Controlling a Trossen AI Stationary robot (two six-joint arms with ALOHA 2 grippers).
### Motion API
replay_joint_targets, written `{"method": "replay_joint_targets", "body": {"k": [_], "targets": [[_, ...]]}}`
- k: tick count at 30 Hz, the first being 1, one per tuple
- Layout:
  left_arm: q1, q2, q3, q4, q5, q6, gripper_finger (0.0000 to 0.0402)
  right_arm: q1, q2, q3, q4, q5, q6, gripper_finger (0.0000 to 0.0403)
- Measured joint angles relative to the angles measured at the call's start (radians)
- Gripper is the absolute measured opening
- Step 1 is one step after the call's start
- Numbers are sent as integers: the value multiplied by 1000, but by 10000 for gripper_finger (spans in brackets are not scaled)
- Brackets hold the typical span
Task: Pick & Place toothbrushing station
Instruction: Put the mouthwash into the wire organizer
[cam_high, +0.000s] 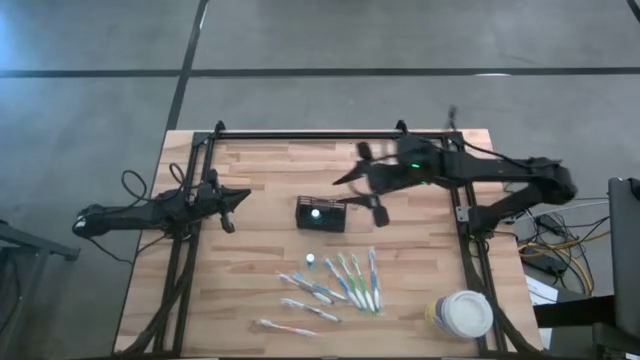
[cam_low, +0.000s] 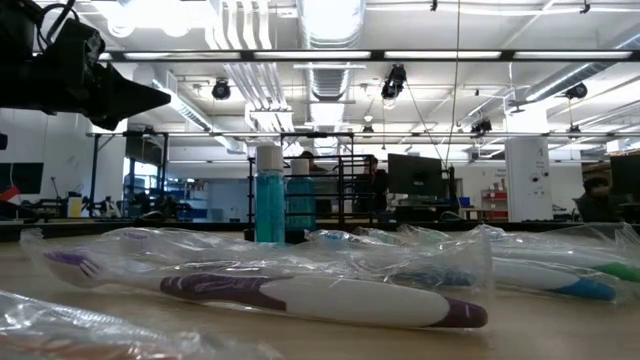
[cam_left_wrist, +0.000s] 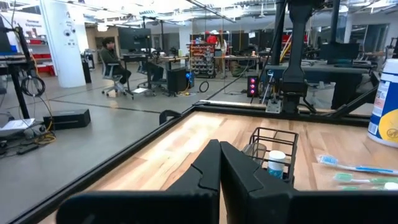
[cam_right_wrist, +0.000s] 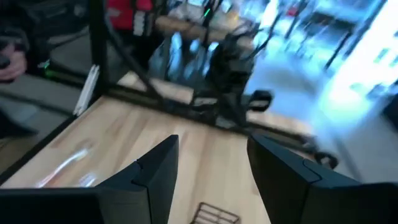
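over the wooden table (cam_high: 260, 250), empty wide-open right claw (cam_high: 368, 186) beside black wire toothbrushing station (cam_high: 320, 214)

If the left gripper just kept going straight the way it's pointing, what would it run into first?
Probably the toothbrushing station. The left gripper, shut, points across bare wood toward this black caddy, slightly off-centre, so it might only graze it; depth is uncertain.

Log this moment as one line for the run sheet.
right gripper: open, empty, beside caddy | left gripper: shut, waiting at table's left | toothbrushes: lying on table
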Motion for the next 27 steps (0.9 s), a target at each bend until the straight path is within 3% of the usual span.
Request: {"method": "replay_joint_targets", "body": {"k": [10, 13, 20, 24, 27], "targets": [[0, 0, 0, 10, 0, -2, 5, -7, -376, -518, 377, 35, 89, 179], [0, 0, 0, 16, 0, -30, 5, -9, -473, -610, 408, 70, 110, 147], [0, 0, -2, 26, 0, -87, 5, -25, -655, -731, 429, 67, 104, 23], [0, 0, -2, 27, 0, -129, 5, -43, -708, -819, 572, -55, 107, 13], [0, 0, -2, 28, 3, -135, 5, -57, -727, -897, 718, -66, 138, 9]]}}
